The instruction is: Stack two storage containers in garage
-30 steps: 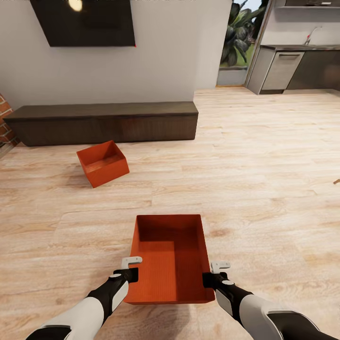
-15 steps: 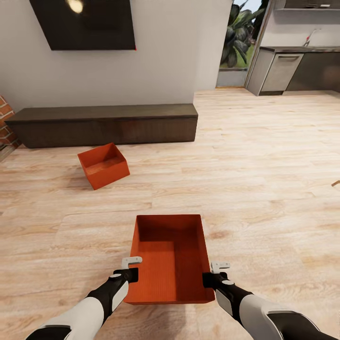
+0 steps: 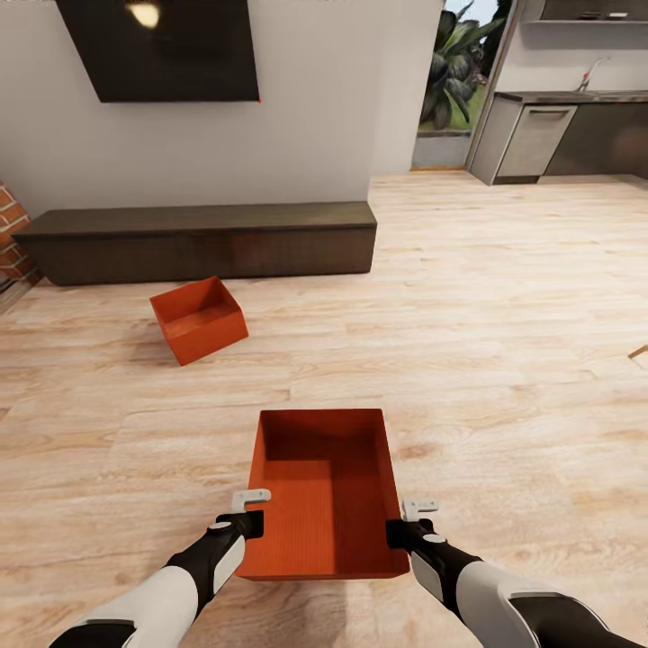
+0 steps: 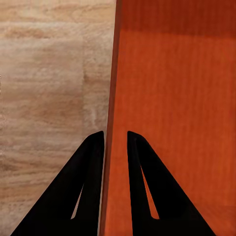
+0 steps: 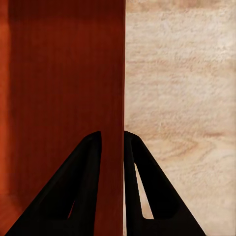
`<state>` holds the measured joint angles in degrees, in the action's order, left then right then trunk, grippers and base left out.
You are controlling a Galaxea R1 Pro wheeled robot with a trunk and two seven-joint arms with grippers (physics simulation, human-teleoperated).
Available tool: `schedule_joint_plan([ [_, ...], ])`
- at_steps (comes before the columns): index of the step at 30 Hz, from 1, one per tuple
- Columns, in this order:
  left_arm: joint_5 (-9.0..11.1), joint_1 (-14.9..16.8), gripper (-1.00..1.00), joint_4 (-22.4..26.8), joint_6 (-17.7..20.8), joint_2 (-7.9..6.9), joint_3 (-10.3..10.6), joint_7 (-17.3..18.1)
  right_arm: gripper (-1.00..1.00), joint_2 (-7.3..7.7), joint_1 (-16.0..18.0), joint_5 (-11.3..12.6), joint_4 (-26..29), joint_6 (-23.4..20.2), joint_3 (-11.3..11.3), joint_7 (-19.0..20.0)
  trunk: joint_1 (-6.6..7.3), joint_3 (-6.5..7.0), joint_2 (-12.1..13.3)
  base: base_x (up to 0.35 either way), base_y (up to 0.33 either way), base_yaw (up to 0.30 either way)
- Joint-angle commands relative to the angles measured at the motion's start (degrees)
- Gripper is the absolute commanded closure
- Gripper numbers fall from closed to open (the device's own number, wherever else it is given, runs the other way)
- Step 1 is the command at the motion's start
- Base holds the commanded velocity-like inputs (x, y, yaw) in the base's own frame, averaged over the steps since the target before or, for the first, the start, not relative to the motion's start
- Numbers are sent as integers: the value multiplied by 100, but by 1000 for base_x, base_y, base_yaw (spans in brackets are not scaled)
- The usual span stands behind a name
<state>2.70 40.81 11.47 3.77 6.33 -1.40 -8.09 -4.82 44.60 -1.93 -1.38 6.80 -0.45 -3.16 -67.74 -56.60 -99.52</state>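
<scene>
The near storage container [image 3: 328, 495] sits between both arms. Left gripper [image 4: 115, 140] is clamped on its left wall, right gripper [image 5: 112, 139] on its right wall. The second container [image 3: 199, 319] lies well apart, near the TV bench [image 3: 198, 238].

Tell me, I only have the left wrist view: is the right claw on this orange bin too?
Observer: Yes. The right claw straddles the held container's opposite long wall, one finger on each side.
Operator: Where's the other bin?
Observer: The second container sits on the wood plank floor, ahead and to the robot's left.
Operator: Anything near it?
Observer: A low dark TV bench stands against the white wall just behind it.
</scene>
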Motion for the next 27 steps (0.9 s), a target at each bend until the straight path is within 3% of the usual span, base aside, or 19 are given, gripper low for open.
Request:
schedule_joint_plan([
  [1,-76,1,100,22,36,-2,-79,-91,100,29,5,51,-20,32,1,-61,23,15,40,0,0,0],
  [27,-76,2,100,18,36,-9,-88,-92,100,29,5,61,-20,41,1,-61,594,482,1083,0,0,0],
])
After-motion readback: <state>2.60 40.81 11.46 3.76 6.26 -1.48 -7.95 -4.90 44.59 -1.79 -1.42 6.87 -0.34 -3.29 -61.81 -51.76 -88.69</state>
